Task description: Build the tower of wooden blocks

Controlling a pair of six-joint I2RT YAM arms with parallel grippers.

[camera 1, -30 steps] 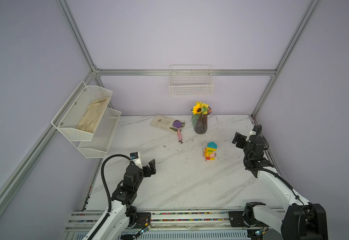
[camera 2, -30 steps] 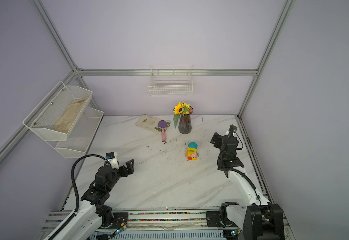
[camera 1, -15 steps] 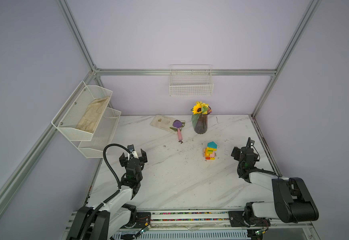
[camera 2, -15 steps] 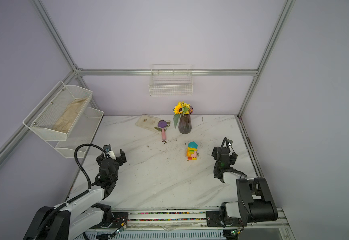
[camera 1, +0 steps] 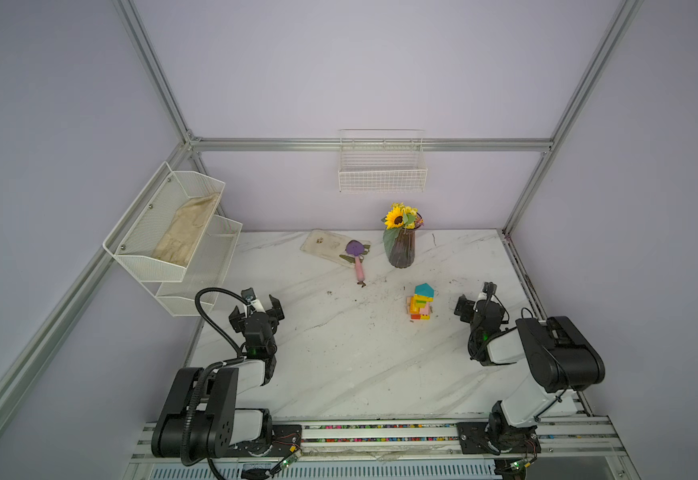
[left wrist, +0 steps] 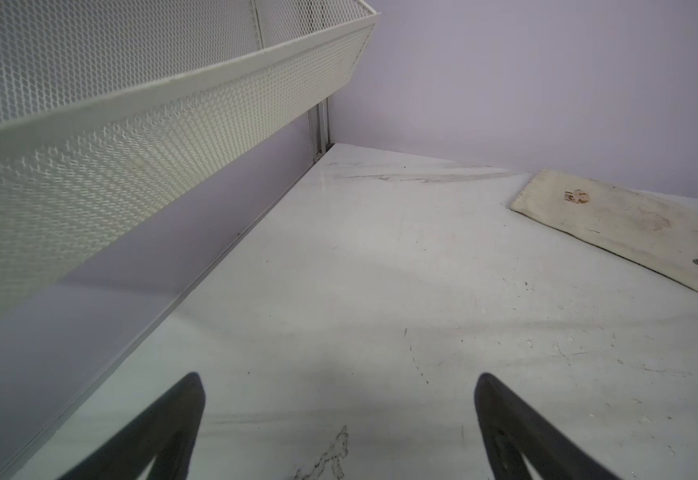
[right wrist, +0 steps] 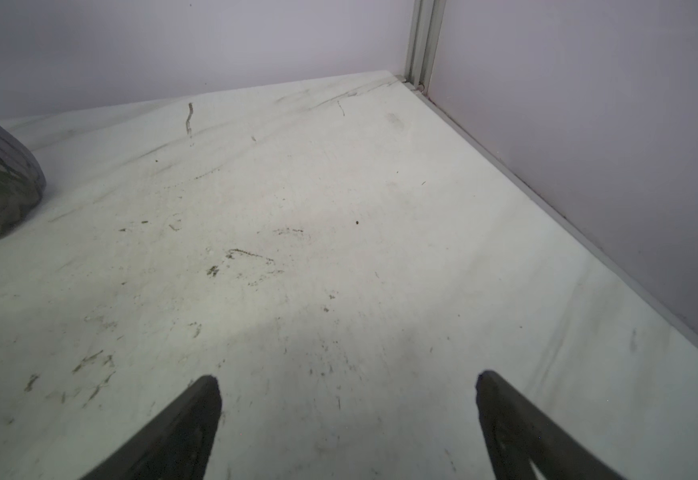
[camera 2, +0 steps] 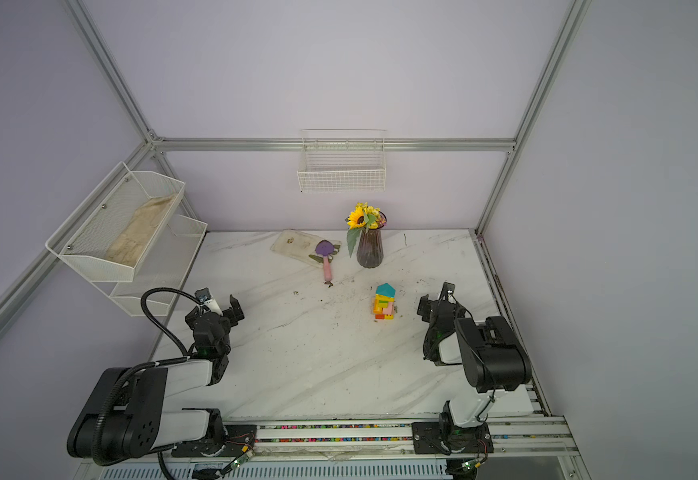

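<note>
I see the tower (camera 1: 421, 302) standing right of the tabletop's (camera 1: 339, 365) centre; left gripper (camera 1: 256, 309) spread empty near its left edge; right gripper (camera 1: 475, 298) spread empty near its right edge.

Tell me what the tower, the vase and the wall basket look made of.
Tower: likely painted wood, matte solid-colour blocks with sharp edges. Vase: probably dark glass, ribbed and glossy with reflections. Wall basket: white-coated metal wire, an open grid.

Tower (camera 1: 421, 303) right of centre, before vase (camera 1: 400, 251) (scoop (camera 1: 355, 249) left of vase).
</note>
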